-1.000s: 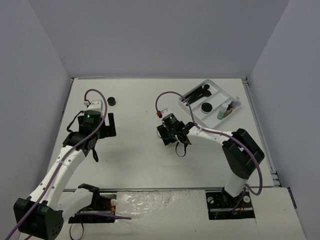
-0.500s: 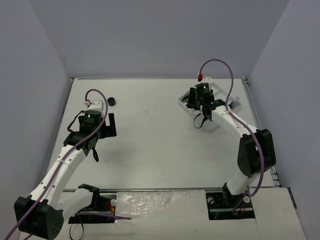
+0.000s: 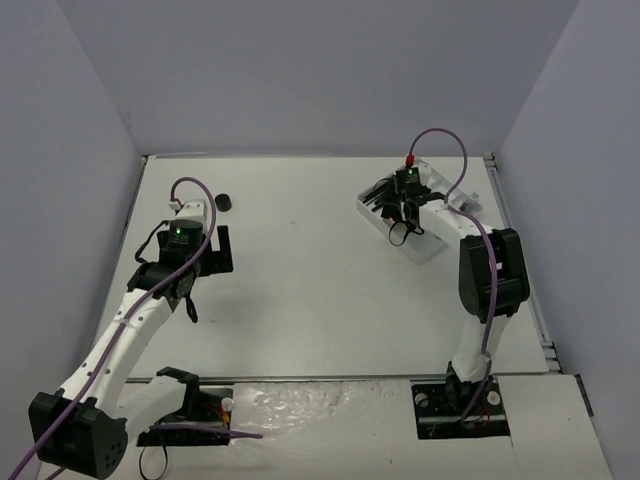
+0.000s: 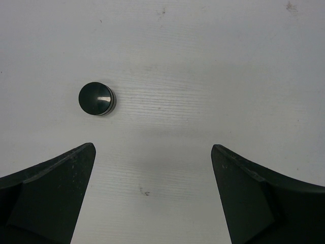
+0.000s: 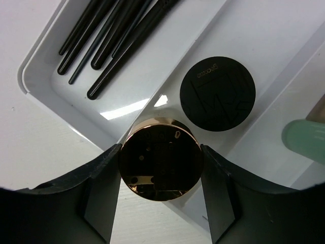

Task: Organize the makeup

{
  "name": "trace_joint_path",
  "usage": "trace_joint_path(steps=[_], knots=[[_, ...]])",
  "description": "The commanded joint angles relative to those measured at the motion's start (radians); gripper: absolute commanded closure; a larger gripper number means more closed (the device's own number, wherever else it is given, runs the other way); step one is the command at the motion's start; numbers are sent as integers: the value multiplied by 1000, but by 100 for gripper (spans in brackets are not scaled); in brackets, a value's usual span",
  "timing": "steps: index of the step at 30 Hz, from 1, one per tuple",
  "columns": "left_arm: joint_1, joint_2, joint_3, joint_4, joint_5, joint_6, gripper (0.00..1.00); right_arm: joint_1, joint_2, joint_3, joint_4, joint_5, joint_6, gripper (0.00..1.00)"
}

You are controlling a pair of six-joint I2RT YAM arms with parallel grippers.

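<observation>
A round tan-gold jar (image 5: 160, 158) with a dark mirrored top sits between the fingers of my right gripper (image 5: 160, 170), which is shut on it. It hangs over the near wall of the white tray (image 5: 44, 84). In the tray lie several thin black brushes (image 5: 109, 35), a flat black round pot (image 5: 218, 93) and a pale green bottle (image 5: 307, 140). In the top view my right gripper (image 3: 404, 215) is over the tray (image 3: 427, 251) at the back right. My left gripper (image 4: 152, 195) is open above the bare table, and a small black pot (image 4: 96, 98) stands ahead of its left finger.
The small black pot (image 3: 223, 201) stands alone at the back left, just beyond my left gripper (image 3: 220, 250). Grey walls close off the table on three sides.
My right arm has swung from the middle of the table to the tray at the back right, carrying the jar. The left arm has not moved.
</observation>
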Motion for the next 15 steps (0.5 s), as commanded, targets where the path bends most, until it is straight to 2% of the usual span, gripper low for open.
trace_joint_path(steps=[1, 9, 15], knots=[[2, -6, 32, 46, -6, 23, 3, -26, -26, -2, 68, 23, 28, 100], [2, -4, 32, 47, -5, 23, 3, -48, 21, 7, 68, 35, 36, 100], [2, -2, 32, 47, -5, 24, 3, -60, 53, 44, 67, 132, 59, 100]])
